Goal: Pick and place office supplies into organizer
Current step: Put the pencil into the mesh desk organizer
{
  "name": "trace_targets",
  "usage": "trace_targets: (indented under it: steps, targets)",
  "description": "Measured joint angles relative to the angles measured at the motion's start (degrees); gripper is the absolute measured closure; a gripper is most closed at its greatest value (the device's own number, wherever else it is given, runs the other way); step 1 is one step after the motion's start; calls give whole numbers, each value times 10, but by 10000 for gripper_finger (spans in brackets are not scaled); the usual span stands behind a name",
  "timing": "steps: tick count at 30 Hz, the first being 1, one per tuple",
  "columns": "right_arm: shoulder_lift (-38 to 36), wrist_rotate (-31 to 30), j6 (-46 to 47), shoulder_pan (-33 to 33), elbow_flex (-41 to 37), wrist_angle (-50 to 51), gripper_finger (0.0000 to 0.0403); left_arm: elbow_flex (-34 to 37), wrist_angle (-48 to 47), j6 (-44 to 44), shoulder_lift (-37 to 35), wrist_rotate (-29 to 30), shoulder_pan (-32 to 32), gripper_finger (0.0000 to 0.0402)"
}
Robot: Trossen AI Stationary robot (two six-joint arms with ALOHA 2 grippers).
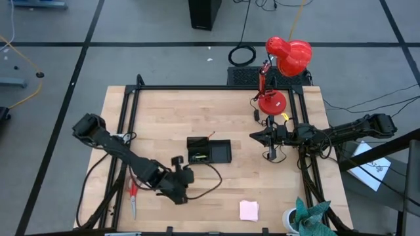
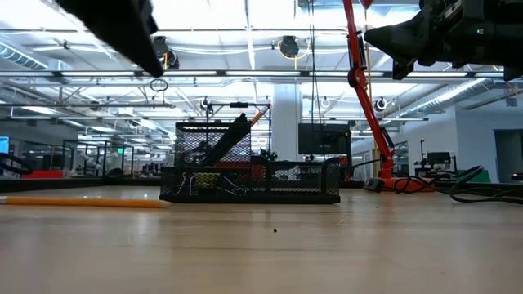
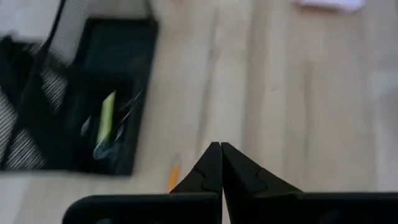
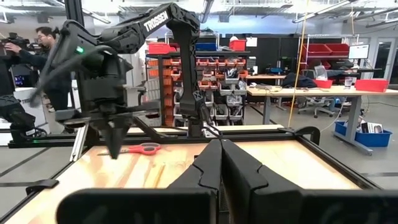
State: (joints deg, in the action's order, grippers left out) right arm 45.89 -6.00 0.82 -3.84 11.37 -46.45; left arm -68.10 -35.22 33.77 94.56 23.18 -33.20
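On the far left of the table we are seeing the red-handled scissors (image 1: 133, 200) lying at the edge; just right of them we are holding our left gripper (image 1: 186, 176) above the wood, fingers pressed fully together and gripping nothing; the orange pencil (image 2: 82, 201) is lying flat on the table near it; the organizer (image 1: 209, 151) is sitting near the middle, with a small yellow-green piece (image 3: 107, 117) resting in it; the pale pink note pad (image 1: 249, 210) is lying toward the near edge; our right gripper (image 1: 254, 136) is hovering empty with its fingers closed, beside the red desk lamp (image 1: 282, 72).
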Motion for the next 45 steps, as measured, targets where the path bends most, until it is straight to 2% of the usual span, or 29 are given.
trace_targets:
  steps: [3, 7, 13, 16, 19, 22, 27, 30, 35, 39, 45]
  targets:
    - [0, 1, 8, 0, 0, 1, 399, 0, 54, -21, 20, 10, -1, 392]
    - [1, 2, 15, 0, 0, 6, 399, 1, 64, -34, 44, 38, -9, 395]
    - [1, 6, 14, 0, 0, 13, 399, 2, 55, -25, 68, 96, -55, 396]
    - [1, 43, 6, 0, 0, 20, 399, 3, 51, 1, 72, 173, -84, 399]
    - [1, 52, 4, -4, 0, 18, 399, 17, 44, 30, 72, 236, -116, 397]
    - [3, 47, 4, -12, 0, 17, 399, 32, 13, 94, 72, 251, -139, 400]
    - [20, 46, -7, -26, 14, 32, 399, 71, -3, 201, 72, 263, -144, 399]
    - [52, 46, -18, -38, 44, 63, 399, 90, 0, 223, 72, 295, -146, 398]
    - [138, 44, -33, -59, 112, 116, 399, 104, 5, 225, 72, 386, -172, 399]
    - [217, 46, -46, -74, 166, 131, 399, 105, -35, 269, 54, 456, -208, 396]
    - [334, 47, -62, -99, 260, 149, 399, 105, -88, 339, 30, 522, -253, 398]
